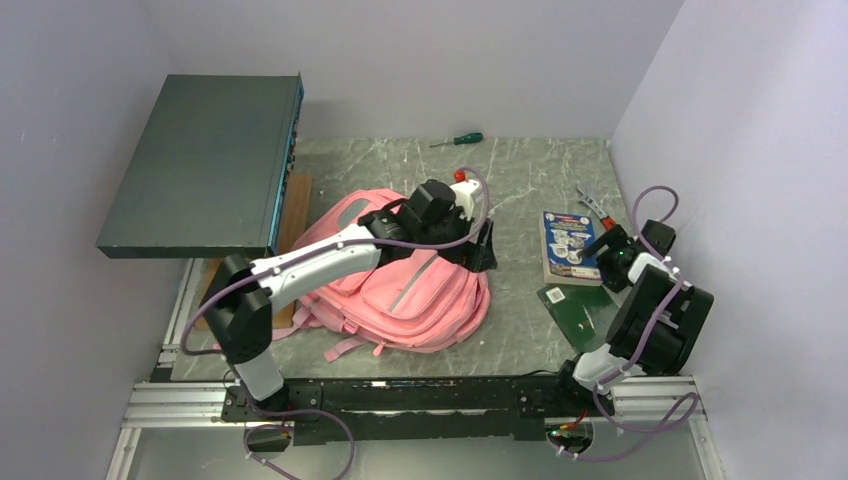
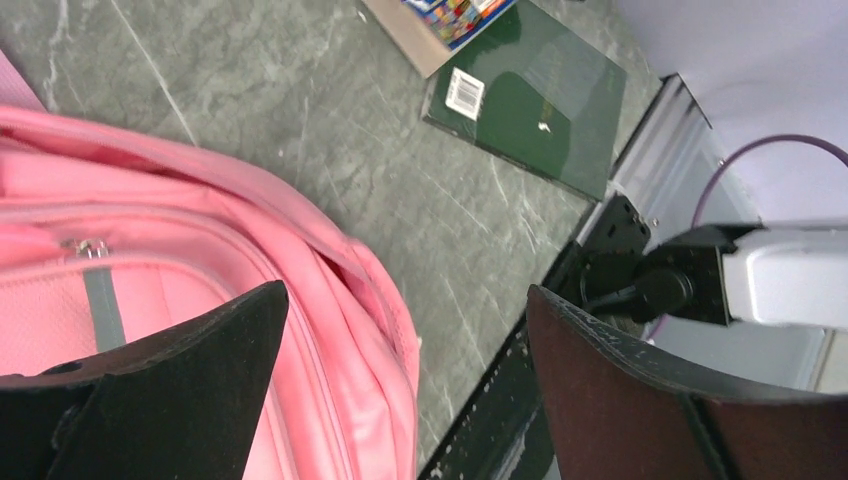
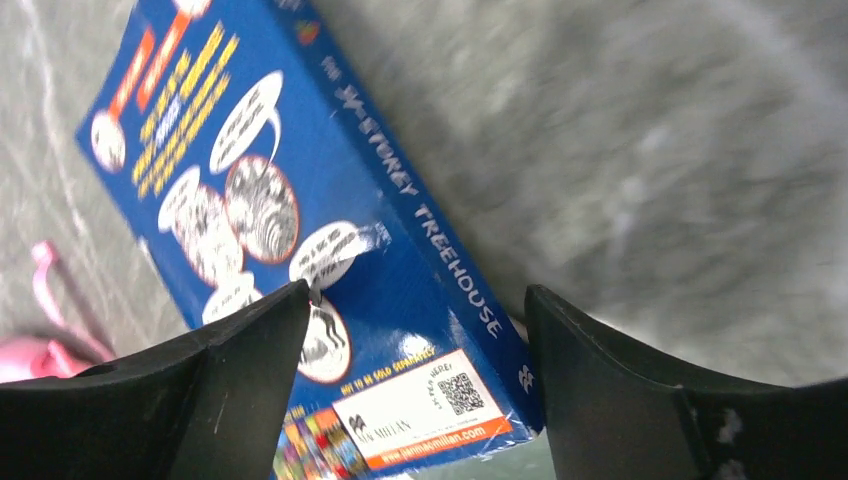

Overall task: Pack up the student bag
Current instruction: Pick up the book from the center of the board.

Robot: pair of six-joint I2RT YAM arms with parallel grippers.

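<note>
We log one student bag (image 1: 400, 290), one blue book (image 1: 570, 245), one green book (image 1: 572, 308), one screwdriver (image 1: 458, 140). The left claw (image 2: 407, 290) and right claw (image 3: 417, 290) both stand apart.

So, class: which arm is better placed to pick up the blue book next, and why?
Likely right. The right gripper, open, hangs over the blue book; the left gripper, also open, is over the student bag.
</note>
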